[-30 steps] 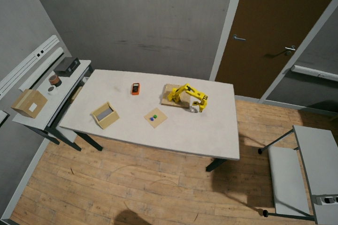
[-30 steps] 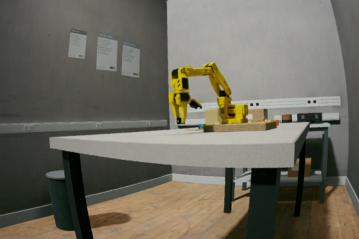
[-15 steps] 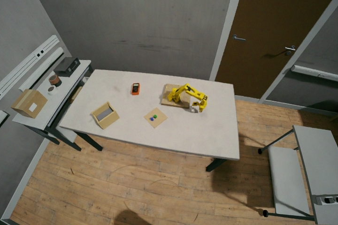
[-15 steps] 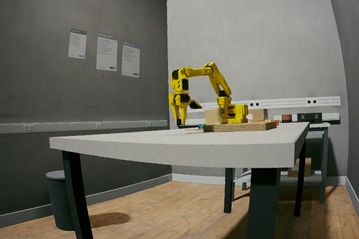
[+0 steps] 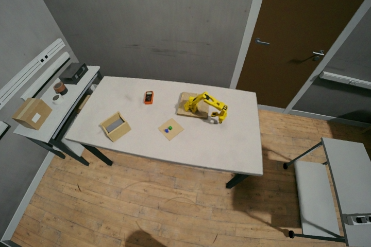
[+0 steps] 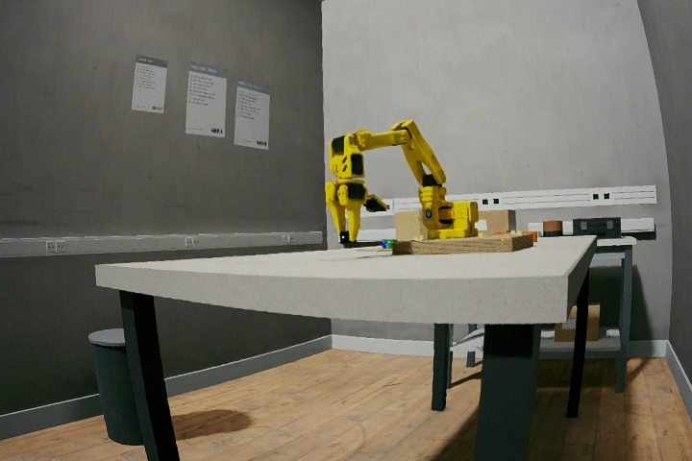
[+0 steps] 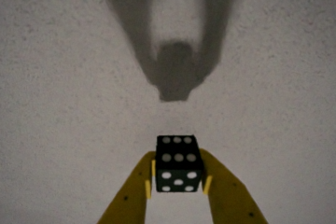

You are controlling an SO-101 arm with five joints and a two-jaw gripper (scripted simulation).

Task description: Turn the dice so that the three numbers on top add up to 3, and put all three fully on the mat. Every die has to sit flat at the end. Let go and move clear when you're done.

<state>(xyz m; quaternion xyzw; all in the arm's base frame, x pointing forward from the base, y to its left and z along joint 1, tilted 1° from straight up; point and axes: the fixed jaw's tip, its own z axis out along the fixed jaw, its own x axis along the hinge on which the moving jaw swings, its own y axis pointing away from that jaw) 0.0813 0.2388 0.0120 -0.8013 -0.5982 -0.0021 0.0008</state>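
My gripper is shut on a black die with white pips and holds it just above the white table top, to the right of the arm's wooden base board. In the wrist view the die shows a six face and a five face, and its shadow lies on the table ahead. A green die and a blue die sit on the tan mat, well to the left of the gripper. In the exterior view they show only as small spots.
An open cardboard box stands on the left part of the table. An orange multimeter lies at the back. A side table with a carton, tape rolls and a black case stands to the left.
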